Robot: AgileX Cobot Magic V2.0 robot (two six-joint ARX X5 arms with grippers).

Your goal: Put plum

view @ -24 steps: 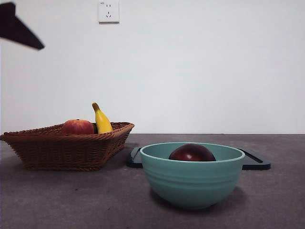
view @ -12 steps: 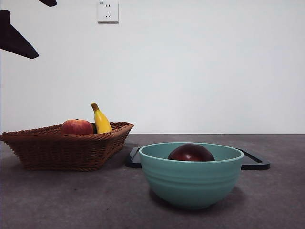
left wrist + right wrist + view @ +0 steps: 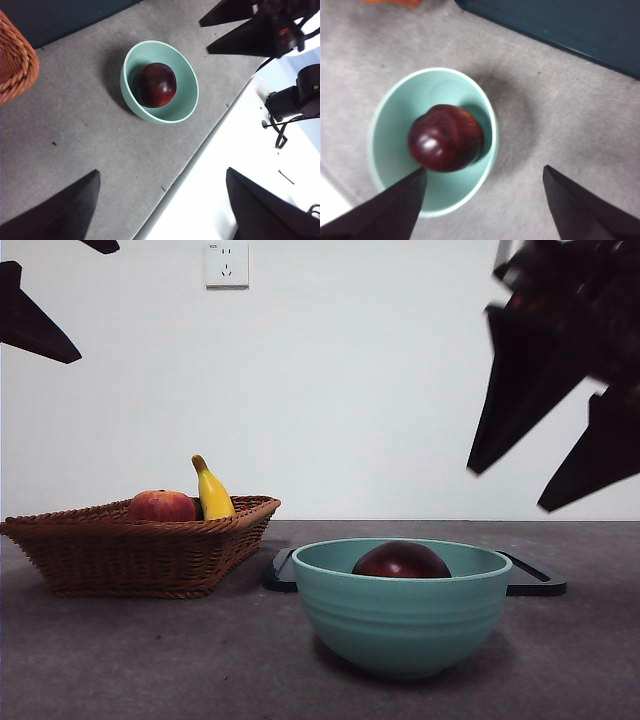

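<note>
The right gripper [image 3: 555,490] hangs high at the right of the scene, above and to the right of the bowl [image 3: 401,615], its two black jaws spread wide and holding nothing; its own wrist camera looks almost straight down at the plum [image 3: 446,138], which sits in the bottom of that green bowl [image 3: 390,120] left of centre, ahead of the left jaw. The main risk from here, as I judge it, is the bowl itself: the plum lies low inside the rim, so a descent that is off-centre could bring a jaw down on the rim, tipping or pushing the bowl across the grey table [image 3: 150,660] (it looks light and free to slide). A smooth round fruit could also roll against the bowl's wall or squirt out if the jaws close off its middle. The arm is tilted, jaws pointing down and to the left in the front view. The left gripper [image 3: 162,200] waits high at the far left, jaws wide apart and empty, looking down on the same bowl [image 3: 185,107] and plum [image 3: 155,85]. Further left stands a wicker basket [image 3: 120,560] with a red apple [image 3: 162,506] and a banana [image 3: 212,492]; a dark tray [image 3: 535,582] lies behind the bowl.
</note>
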